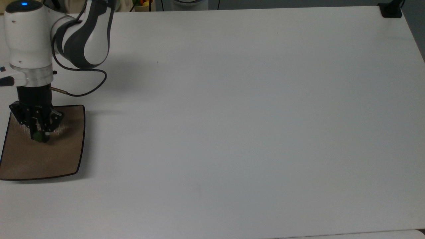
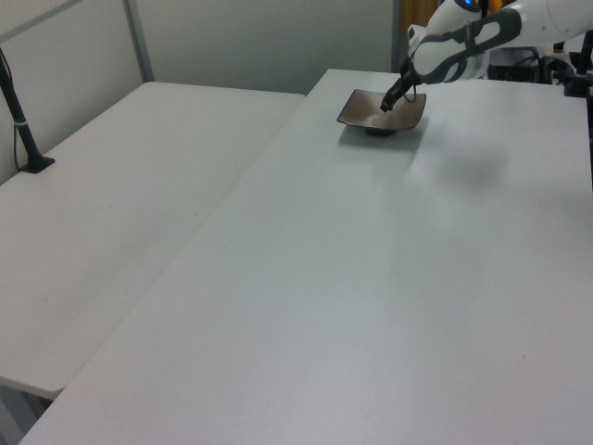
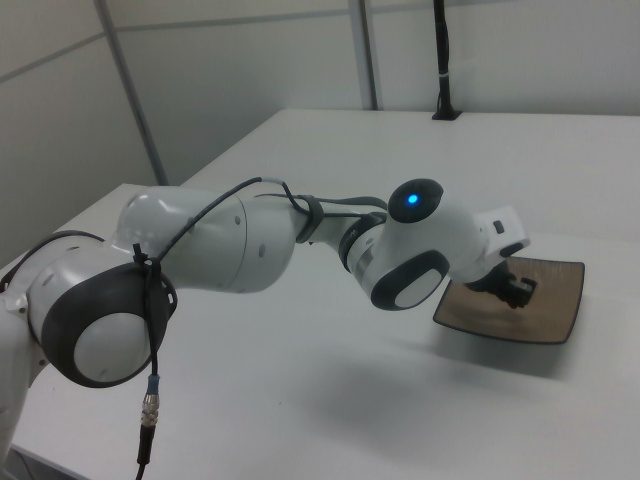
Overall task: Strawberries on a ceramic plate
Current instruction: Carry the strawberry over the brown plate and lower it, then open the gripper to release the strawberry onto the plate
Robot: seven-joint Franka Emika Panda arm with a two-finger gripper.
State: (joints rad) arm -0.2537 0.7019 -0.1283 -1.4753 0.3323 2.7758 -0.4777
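Note:
The square tan-brown ceramic plate (image 1: pixel 53 159) lies at the top view's left edge of the white table. My gripper (image 1: pixel 39 136) points down over the plate's middle and is shut on the strawberry (image 1: pixel 39 135), of which a small dark green bit shows between the fingertips. Whether the berry touches the plate I cannot tell. In the left view the gripper (image 2: pixel 384 108) hangs over the plate (image 2: pixel 359 113) at the far end of the table. The right view has the gripper (image 3: pixel 520 292) above the plate (image 3: pixel 552 303), behind the arm's wrist.
The white and grey arm (image 1: pixel 78 36) and its black cable (image 1: pixel 89 89) reach over the table's far left corner in the top view. A black clamp (image 1: pixel 391 10) sits at the top right corner. In the left view a second table (image 2: pixel 120 185) with a black pole (image 2: pixel 17 116) adjoins.

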